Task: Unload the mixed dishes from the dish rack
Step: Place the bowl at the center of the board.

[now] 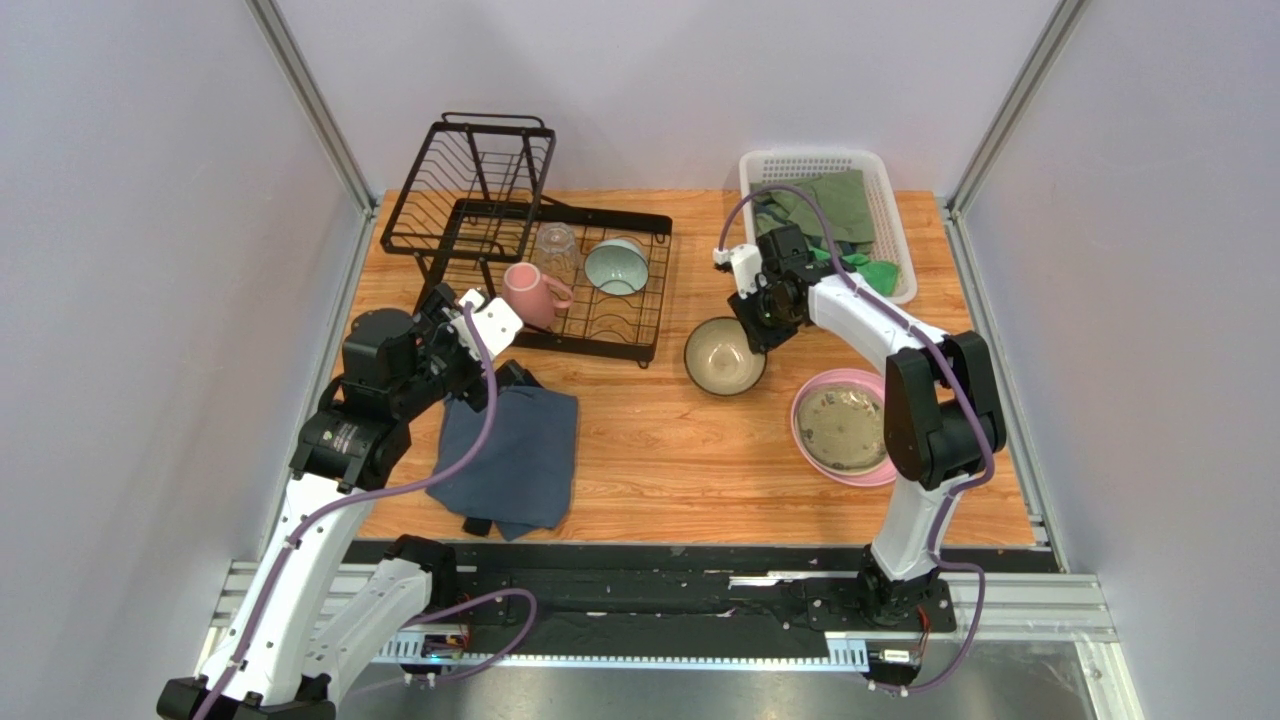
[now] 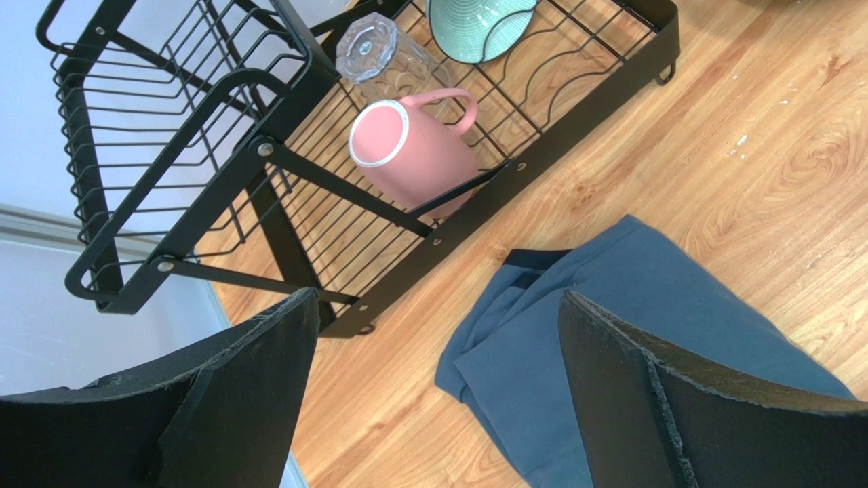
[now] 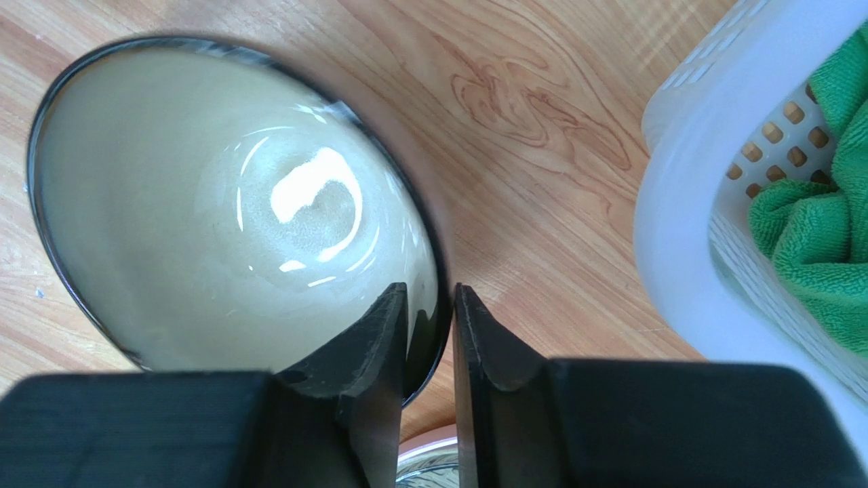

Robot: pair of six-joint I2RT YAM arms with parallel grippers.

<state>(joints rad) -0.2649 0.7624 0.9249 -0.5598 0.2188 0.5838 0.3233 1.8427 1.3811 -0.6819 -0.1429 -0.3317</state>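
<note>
The black wire dish rack (image 1: 451, 180) stands at the back left. On its lower tray lie a pink mug (image 1: 529, 291), a clear glass (image 1: 558, 245) and a teal-lined bowl (image 1: 616, 267). My left gripper (image 1: 484, 321) hangs open just in front of the rack (image 2: 306, 97), short of the mug (image 2: 408, 147), holding nothing. A dark bowl with a cream inside (image 1: 724, 357) sits on the table. My right gripper (image 3: 430, 290) straddles this bowl's (image 3: 204, 203) rim, jaws parted narrowly with a gap at the inner finger. A cream plate (image 1: 842, 423) lies on the pink plate (image 1: 842, 477).
A folded blue-grey cloth (image 1: 511, 458) lies under and right of my left gripper. A white plastic basket (image 1: 887, 188) of green cloths stands at the back right, close to my right wrist. Metal posts and grey walls border the table.
</note>
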